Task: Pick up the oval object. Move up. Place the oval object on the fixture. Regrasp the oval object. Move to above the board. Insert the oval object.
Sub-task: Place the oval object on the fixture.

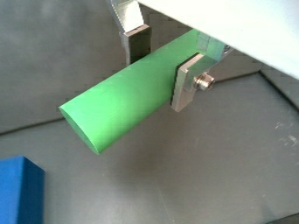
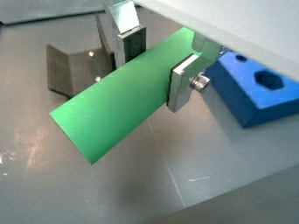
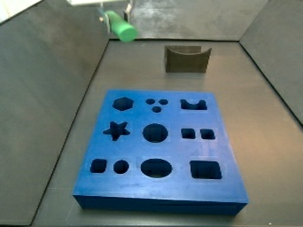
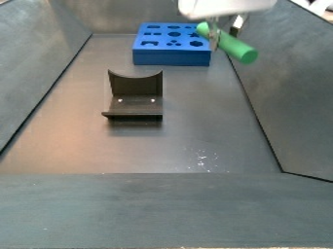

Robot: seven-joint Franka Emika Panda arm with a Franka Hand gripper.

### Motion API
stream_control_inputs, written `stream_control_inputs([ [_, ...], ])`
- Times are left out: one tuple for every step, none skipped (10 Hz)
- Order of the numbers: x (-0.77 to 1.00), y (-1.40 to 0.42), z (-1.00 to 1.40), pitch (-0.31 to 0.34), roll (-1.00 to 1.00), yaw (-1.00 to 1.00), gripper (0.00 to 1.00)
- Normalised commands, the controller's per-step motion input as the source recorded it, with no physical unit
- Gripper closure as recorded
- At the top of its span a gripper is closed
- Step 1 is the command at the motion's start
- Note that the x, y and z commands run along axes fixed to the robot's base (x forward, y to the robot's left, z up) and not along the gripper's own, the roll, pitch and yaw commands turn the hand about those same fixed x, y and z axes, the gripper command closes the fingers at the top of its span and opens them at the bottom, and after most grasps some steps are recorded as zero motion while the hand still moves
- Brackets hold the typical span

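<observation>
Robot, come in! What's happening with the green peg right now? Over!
End effector up in the air, shut on the green peg. Fixture empty. Board holes all open. Nothing in the way.

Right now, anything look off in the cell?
Nothing stands out. The claw holds the peg in the air, tilted, clear of the fixture and board. Both sit flat on the floor, nothing spilled or damaged.

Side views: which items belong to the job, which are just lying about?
Job:
- short bright-green plastic oval peg, clamped in the raised gripper
- dark olive-brown notched fixture
- large blue board with cut-outs

Lying about:
- nothing visible
</observation>
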Motion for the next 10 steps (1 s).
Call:
stream_control_inputs([
  [-0.01,0.02,0.75,0.052,0.04,-0.01,1.00],
  [-0.01,0.02,0.65,0.057,0.04,-0.01,1.00],
  [0.00,0.02,0.44,0.069,0.05,-0.02,1.00],
  [0.01,0.02,0.28,0.079,0.05,-0.02,1.00],
  [1.00,0.17,-0.20,0.010,0.06,-1.00,1.00],
  [1.00,0.17,-0.23,0.016,0.06,-1.00,1.00],
  [1.00,0.15,-0.20,0.016,0.05,-1.00,1.00],
  [1.00,0.14,-0.18,0.023,0.05,-1.00,1.00],
  [1.00,0.13,-0.16,0.042,0.06,-0.91,1.00],
  [1.00,0.12,-0.16,0.041,0.05,-0.67,1.00],
])
